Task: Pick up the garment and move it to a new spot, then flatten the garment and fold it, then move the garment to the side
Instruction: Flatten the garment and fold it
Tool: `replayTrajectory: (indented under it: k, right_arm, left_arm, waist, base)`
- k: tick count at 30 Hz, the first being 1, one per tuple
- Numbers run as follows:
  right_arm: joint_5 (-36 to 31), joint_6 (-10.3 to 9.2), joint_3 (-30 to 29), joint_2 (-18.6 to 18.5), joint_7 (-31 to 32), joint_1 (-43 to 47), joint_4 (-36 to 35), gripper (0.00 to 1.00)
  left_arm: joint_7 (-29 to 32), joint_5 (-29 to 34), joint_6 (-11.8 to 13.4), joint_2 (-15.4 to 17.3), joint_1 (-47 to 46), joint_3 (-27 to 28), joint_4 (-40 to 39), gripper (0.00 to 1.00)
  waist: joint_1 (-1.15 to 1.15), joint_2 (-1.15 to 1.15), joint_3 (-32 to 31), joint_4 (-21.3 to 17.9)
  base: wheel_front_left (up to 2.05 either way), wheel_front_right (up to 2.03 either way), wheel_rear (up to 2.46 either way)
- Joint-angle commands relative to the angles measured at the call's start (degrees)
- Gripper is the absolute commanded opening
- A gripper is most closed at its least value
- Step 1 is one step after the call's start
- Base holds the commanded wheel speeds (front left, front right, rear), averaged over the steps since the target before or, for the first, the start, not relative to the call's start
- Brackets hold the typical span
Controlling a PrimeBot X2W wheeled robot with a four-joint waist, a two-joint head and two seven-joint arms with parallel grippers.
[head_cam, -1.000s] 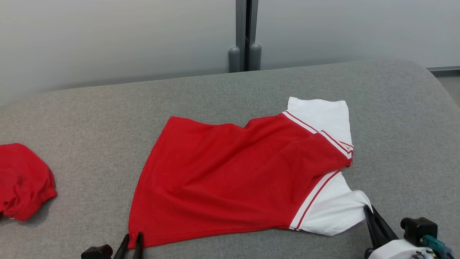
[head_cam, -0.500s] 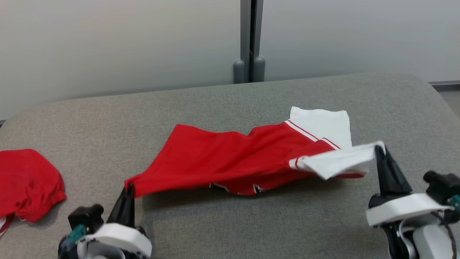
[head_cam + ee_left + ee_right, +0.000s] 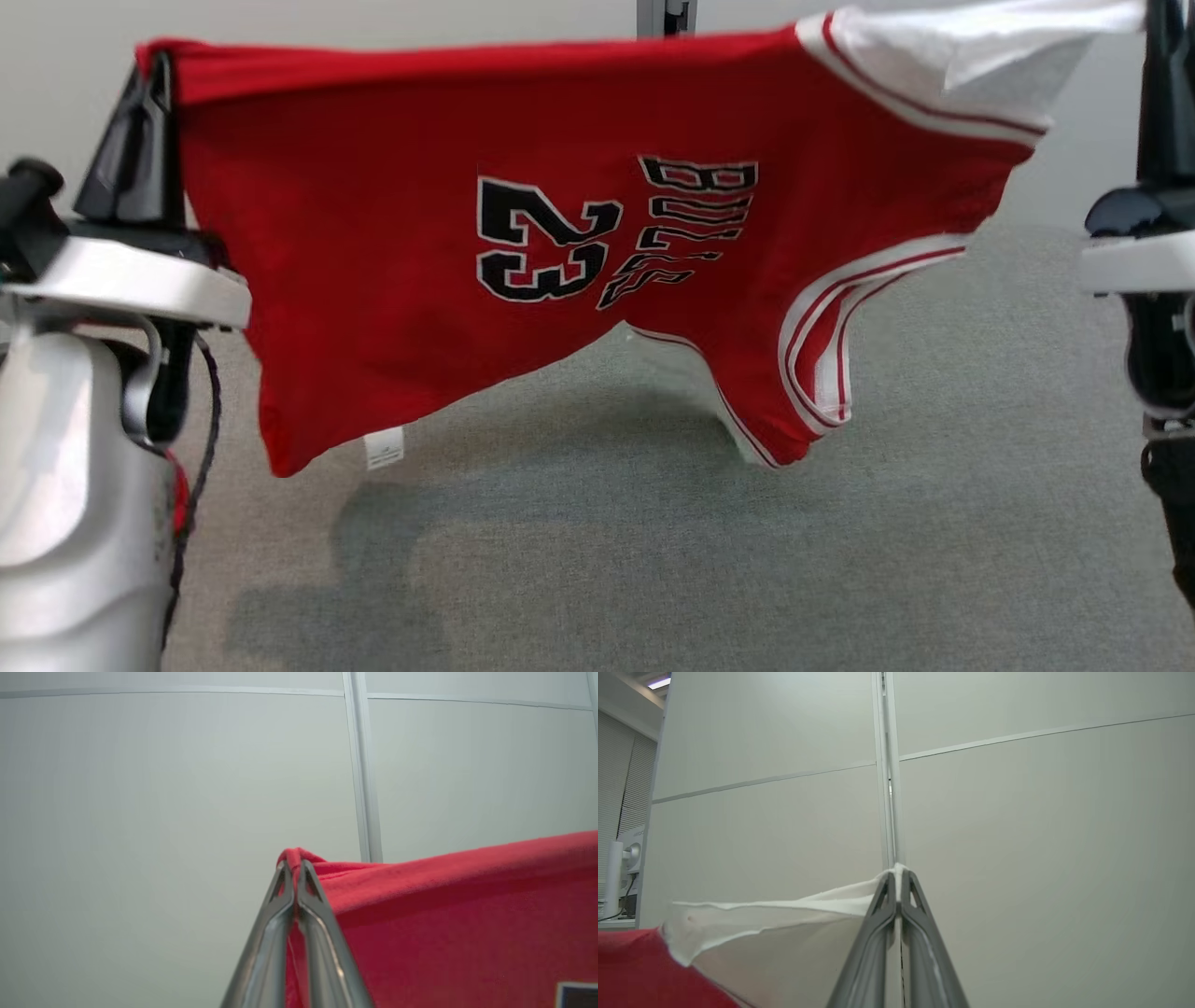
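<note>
Red garment [image 3: 392, 308], flat on the grey table [image 3: 980, 523] a second ago, now hangs lifted clear, left gripper [image 3: 295, 870] and right gripper [image 3: 899, 879] each clamped on a corner, so the pick-up looks done.

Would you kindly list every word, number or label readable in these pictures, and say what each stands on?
"23": black number on the red garment.
"BULLS", probably: sideways, creased lettering beside the number.
White tag at the garment's lower edge: too small to read.
</note>
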Motion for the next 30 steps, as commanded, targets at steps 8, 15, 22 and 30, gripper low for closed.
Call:
replayTrajectory:
  k: [8,15,22,30]
  right_arm:
    - [0.2,-0.01,3.7,-1.7,2.0,-17.9,11.3,0.0]
    - [-7.8,-0.03,0.4,-3.6,0.2,-36.6,22.5,0.0]
    - [-12.8,-0.09,-3.4,-2.5,-0.1,-46.2,24.5,0.0]
    - [-8.7,-0.08,-3.2,0.6,-0.1,-28.5,19.8,0.0]
  left_arm:
    - [6.1,1.4,0.2,2.4,-12.8,-2.3,5.7,0.0]
    - [0.8,4.6,1.4,2.9,-29.3,-4.4,15.1,0.0]
    - [-2.1,6.0,2.6,3.3,-40.0,-4.4,22.8,0.0]
    - [-2.3,3.3,1.9,-0.3,-26.0,-1.4,23.2,0.0]
  waist:
    - [0.0,0.0,11.0,0.9]
    - [0.0,0.0,21.8,1.9]
    - [0.0,0.0,25.4,2.2]
    - [0.0,0.0,25.7,1.8]
  base:
    - [0.0,0.0,0.0]
    - [0.0,0.0,0.0]
    - [0.0,0.0,0.0]
    - [0.0,0.0,0.0]
